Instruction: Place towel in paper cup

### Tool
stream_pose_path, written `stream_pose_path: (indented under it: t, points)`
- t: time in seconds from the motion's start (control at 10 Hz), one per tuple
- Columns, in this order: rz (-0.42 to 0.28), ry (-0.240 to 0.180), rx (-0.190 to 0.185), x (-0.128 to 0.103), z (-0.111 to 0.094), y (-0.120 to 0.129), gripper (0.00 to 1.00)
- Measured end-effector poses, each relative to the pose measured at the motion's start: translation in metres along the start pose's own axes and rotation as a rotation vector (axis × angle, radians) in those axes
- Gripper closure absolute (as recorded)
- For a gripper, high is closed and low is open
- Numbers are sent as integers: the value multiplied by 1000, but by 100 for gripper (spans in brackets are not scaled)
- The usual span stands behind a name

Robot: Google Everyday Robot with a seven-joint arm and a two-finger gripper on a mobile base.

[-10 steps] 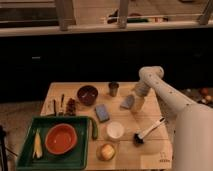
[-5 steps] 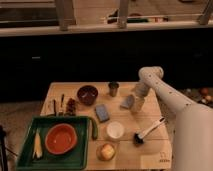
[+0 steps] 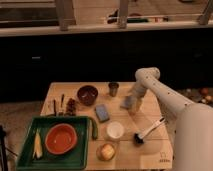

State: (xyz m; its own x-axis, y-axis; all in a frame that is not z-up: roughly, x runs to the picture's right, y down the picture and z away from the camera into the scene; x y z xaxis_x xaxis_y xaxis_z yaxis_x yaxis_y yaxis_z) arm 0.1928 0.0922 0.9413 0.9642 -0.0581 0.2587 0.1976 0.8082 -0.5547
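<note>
Grey towel lies at the gripper, its grasp impossible to tell, seemingly bound for the paper cup.

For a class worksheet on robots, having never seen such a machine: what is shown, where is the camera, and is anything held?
One camera looks down on a wooden table; its mounting is not known. The white arm at the right belongs to a mobile robot. Its hand is low over the table's far side, at a grey towel; whether it grips it is unclear. Nearer lie a paper cup, a blue sponge, a brush and a green tray holding an orange bowl.
</note>
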Motion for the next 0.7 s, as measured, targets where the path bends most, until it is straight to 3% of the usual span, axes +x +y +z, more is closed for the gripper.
stream_pose_path:
  t: [0.1,0.2,0.7]
  points:
    - [-6,1,-3,-1,2,2,21]
    - [-11,6,-4,-3,4,3,28]
    - [-9,21,-3,-4,4,6,80]
